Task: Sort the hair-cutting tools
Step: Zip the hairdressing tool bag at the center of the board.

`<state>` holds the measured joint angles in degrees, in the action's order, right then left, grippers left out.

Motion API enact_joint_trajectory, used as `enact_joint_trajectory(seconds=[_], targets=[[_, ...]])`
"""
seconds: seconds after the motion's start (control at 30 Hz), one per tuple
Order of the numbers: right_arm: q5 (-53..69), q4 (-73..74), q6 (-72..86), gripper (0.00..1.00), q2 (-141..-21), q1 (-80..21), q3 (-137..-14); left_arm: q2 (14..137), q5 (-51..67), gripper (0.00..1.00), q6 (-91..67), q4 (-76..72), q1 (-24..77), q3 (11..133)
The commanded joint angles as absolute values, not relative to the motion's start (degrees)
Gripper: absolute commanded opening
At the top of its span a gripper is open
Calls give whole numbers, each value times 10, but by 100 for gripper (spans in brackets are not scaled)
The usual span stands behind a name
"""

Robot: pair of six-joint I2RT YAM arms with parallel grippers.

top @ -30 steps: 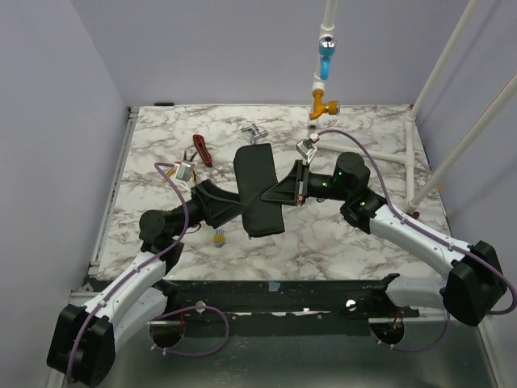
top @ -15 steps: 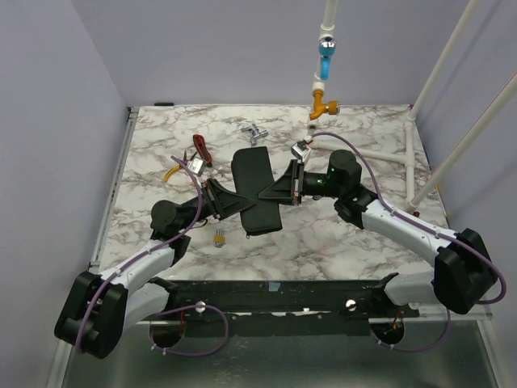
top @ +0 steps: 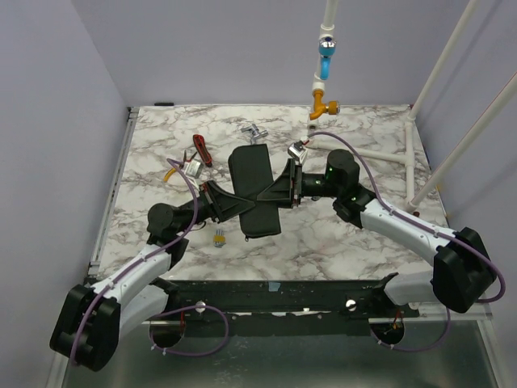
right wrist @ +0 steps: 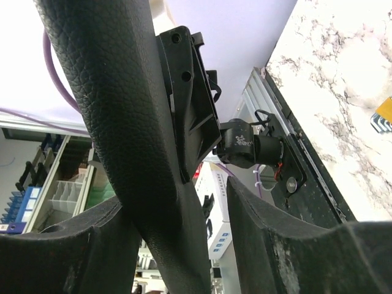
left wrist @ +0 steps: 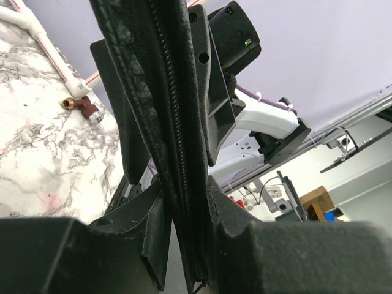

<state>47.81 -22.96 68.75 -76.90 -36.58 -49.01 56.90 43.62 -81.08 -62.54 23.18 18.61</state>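
The left pincer [left wrist: 184,205] is clenched on the zipper edge of a black pouch [top: 252,174], its two fingers pressed against either side of the grained material in the left wrist view. The right pincer [right wrist: 177,205] has the opposite side of the same pouch between its fingers, but its grasp is released: the pouch leans against one finger, and a clear gap shows between it and the other. From above, the two arms meet over the middle of the marble table [top: 355,234], with the pouch held crosswise between them, running from the near side toward the far side. The silver tap fitting lies on the table just beyond the pouch's far end, apart from it and from both pincers. To its left lies a red-handled tool [top: 201,150], and nearer the left arm the yellow handles of a pair of pliers [top: 170,173] are partly hidden by the wrist. A small yellow piece [top: 218,238] sits on the table beside the pouch's near left corner.
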Motion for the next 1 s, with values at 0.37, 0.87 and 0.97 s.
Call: enact_joint_trajectory(seconds=[0.37, 0.87, 0.97], targets=[[550, -313, 713, 16, -777, -366, -429, 483, 314, 41, -740, -479, 237, 198], [589, -584, 912, 1, -853, -365, -364, 503, 342, 77, -729, -511, 244, 173], [593, -624, 944, 1, -869, -365, -360, 509, 343, 68, -731, -527, 244, 163]])
